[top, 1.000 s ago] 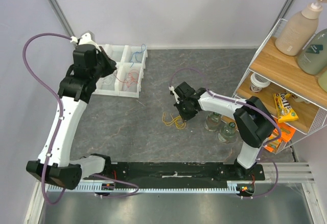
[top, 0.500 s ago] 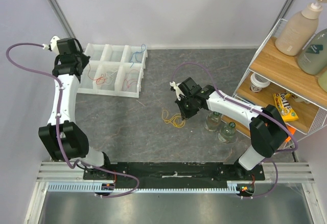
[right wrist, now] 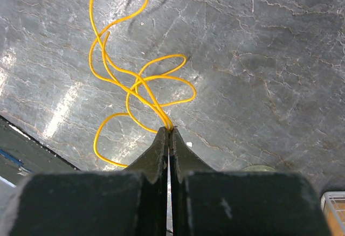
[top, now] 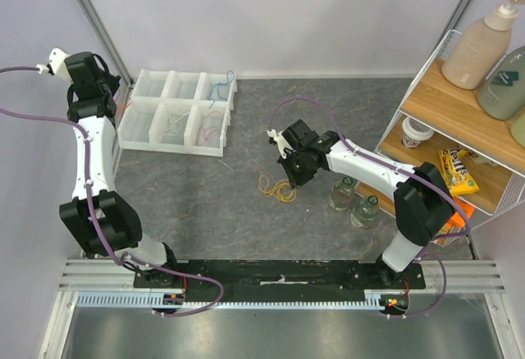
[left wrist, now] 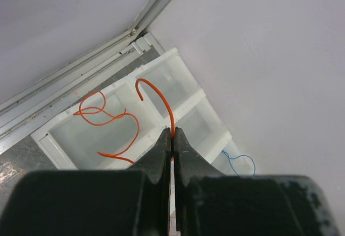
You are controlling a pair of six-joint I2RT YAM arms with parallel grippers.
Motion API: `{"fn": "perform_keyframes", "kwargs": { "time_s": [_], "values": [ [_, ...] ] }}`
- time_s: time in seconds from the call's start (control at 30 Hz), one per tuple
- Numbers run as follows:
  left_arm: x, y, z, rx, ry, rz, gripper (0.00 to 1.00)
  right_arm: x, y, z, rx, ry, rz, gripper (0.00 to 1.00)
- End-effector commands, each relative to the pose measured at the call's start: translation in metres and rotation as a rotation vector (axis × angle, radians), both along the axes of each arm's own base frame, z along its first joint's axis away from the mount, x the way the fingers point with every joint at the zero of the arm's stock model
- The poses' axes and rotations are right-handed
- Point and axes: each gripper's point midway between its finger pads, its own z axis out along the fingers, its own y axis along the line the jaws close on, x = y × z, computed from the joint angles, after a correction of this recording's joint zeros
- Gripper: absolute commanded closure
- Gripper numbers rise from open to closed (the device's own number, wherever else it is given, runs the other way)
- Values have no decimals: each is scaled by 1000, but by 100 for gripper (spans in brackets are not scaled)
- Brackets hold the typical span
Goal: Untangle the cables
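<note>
The left end effector (left wrist: 172,134) is raised over the far-left corner of the surface (top: 205,203), its jaws clenched on a single strand of the orange cable (left wrist: 167,108). From the pinch the strand arches up and ends in a free hook, while the rest falls in loose loops over a compartment of the white tray (top: 176,148). Whether those loops rest on the tray floor or hang just above it cannot be told. The right end effector (right wrist: 168,131) is low over the middle of the surface, its jaws clamped on the yellow cable (right wrist: 152,105) where several strands converge. The remaining yellow loops lie spread and crossing on the stone-patterned top. A blue cable (top: 220,88) sits in the tray compartment nearest the far edge and apart from both arms. Assessment: the cables appear very light, thin and limp, with slight spring, since the orange one holds an arch unsupported. They would likely slide easily and snag on one another or on the tray walls. A pinch on one strand clear of a crossing looks advisable. The yellow grip, taken at a converging bundle, may drag the whole knot rather than free one loop.
</note>
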Motion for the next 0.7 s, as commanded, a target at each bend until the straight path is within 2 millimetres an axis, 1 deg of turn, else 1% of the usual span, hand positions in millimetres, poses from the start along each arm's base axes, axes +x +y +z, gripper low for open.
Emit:
{"fn": "perform_keyframes", "kwargs": {
  "time_s": [0.0, 0.13, 0.2, 0.33, 0.4, 0.57, 0.67],
  "values": [
    [17, 13, 8, -49, -58, 42, 98, 11, 7, 7, 11, -25, 26, 100],
    [28, 14, -15, -103, -25, 34, 98, 12, 2, 5, 0, -21, 15, 100],
    [34, 17, -30, -111, 1, 40, 98, 13, 1, 4, -1, -16, 4, 100],
    [44, 28, -76, -143, 104, 70, 98, 18, -2, 2, -3, -12, -9, 100],
    [49, 30, -97, -162, 143, 77, 98, 21, -2, 2, -1, -6, -14, 100],
    [68, 23, -135, -204, 214, 9, 98, 25, 1, 4, 2, 2, -15, 100],
    [73, 17, -153, -234, 274, -28, 98, 27, 1, 4, -1, 0, -20, 100]
  ]
}}
